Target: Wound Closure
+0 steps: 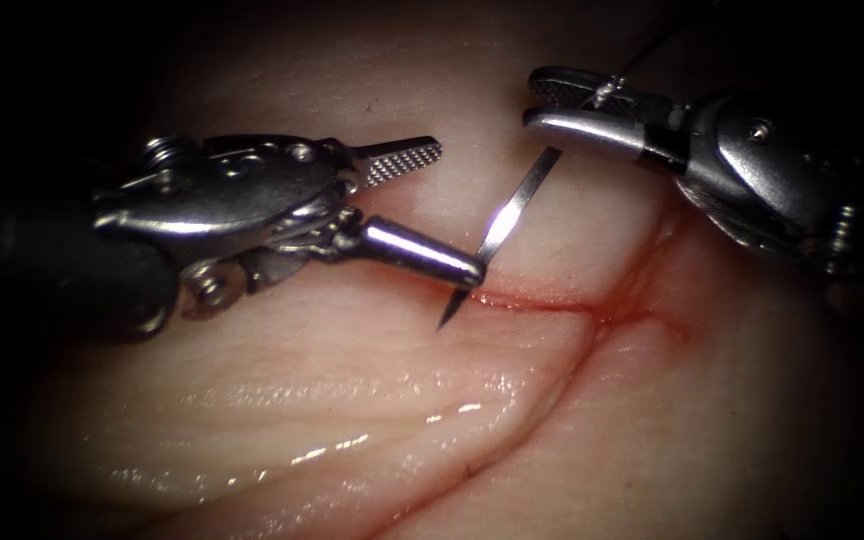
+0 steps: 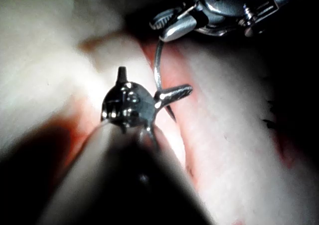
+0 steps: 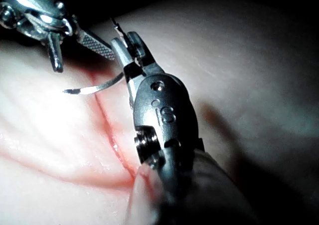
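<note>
- the right tool (image 1: 552, 105), above and right of the cut (image 1: 542, 302) in the endoscope view, grips the needle (image 1: 512, 210) near its thread end, jaws closed on it; the hold at the tail leaves most of the curve free.
- the needle arcs down from those jaws toward the cut, its tip (image 1: 447, 318) just at the cut's left end; whether the point touches the tissue (image 1: 352, 400) cannot be told, and it does not look buried.
- the left tool (image 1: 432, 210), left of the cut, stands with jaws spread wide and holds nothing; its lower jaw lies in front of the needle, clear of it, near the tip, seemingly to steady or receive it.
- thread (image 1: 652, 45) runs up and away from the right tool.
- red fluid (image 1: 632, 310) lines the cut.
</note>
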{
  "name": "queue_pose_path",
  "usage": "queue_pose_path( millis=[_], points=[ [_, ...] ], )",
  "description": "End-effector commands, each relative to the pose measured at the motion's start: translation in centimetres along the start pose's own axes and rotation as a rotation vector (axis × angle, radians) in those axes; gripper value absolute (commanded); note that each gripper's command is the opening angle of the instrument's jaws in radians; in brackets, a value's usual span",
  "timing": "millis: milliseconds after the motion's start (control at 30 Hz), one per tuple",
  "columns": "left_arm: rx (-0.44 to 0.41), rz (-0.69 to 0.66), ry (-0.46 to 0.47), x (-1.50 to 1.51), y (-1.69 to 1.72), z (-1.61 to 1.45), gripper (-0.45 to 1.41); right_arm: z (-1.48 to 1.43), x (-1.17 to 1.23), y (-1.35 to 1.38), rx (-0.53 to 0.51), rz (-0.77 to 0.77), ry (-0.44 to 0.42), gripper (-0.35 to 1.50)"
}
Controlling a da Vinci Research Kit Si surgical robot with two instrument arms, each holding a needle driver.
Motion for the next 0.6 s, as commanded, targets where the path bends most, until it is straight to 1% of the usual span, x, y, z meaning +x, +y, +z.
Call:
queue_pose_path(
  millis=[33,167,367,600],
  points=[
    [-0.002,0.001,-0.010,-0.02,-0.05,0.08,0.98,0.08,-0.02,0.02,0.005,-0.008,0.006,-0.35],
    [-0.015,-0.015,-0.064,-0.09,-0.09,0.13,0.96,0.11,0.00,-0.01,0.015,-0.016,0.016,-0.35],
    [-0.048,-0.023,-0.071,-0.14,-0.10,0.19,0.96,0.18,-0.01,-0.02,0.015,-0.026,0.020,-0.35],
    [-0.083,-0.025,-0.075,-0.13,-0.09,0.25,0.89,0.26,-0.02,-0.06,0.018,-0.032,0.025,-0.35]
  ],
)
